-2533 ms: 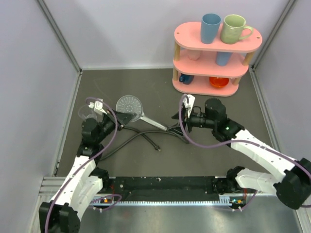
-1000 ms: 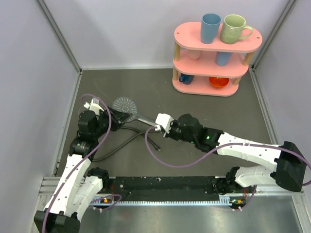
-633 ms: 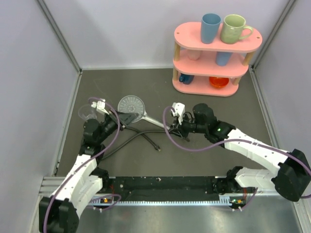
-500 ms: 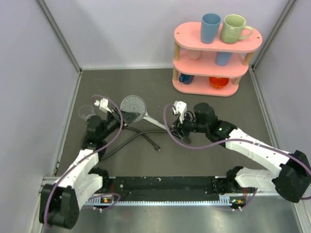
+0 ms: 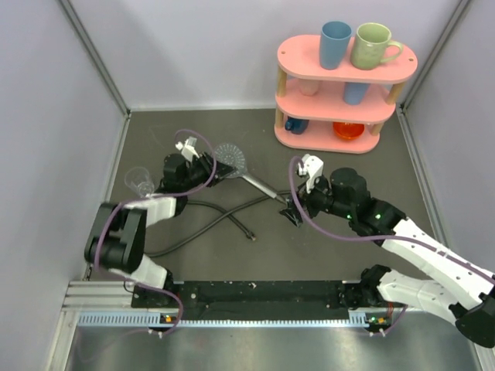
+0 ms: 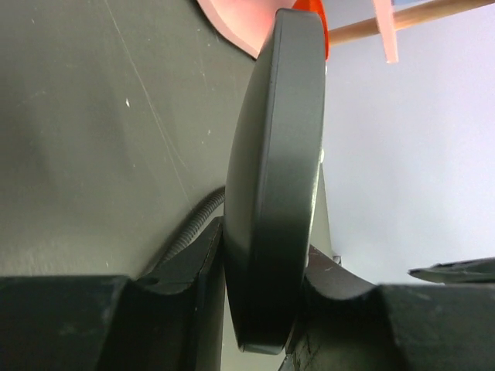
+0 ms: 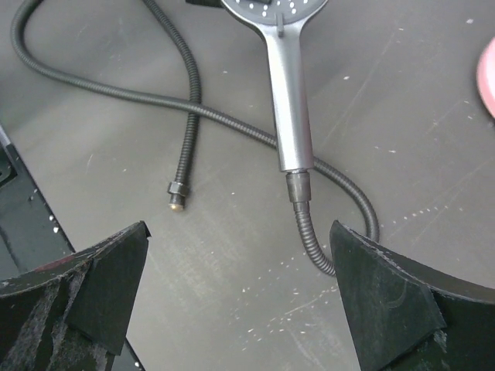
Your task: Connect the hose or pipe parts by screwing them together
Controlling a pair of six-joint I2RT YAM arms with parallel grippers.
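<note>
grey shower head (image 5: 230,157) is held face-up left of centre above the table (image 5: 410,178), its rim clenched in my left gripper (image 6: 263,267). its handle (image 7: 288,100) slants toward my right gripper (image 7: 240,294), which hangs over the handle's lower end with jaws spread wide, gripping nothing. the hose (image 7: 307,232) fitting touches the handle's end in line with it; i can't tell how far it's threaded. the rest of the hose loops across the table, its free end (image 7: 177,202) lying apart from both grippers.
</note>
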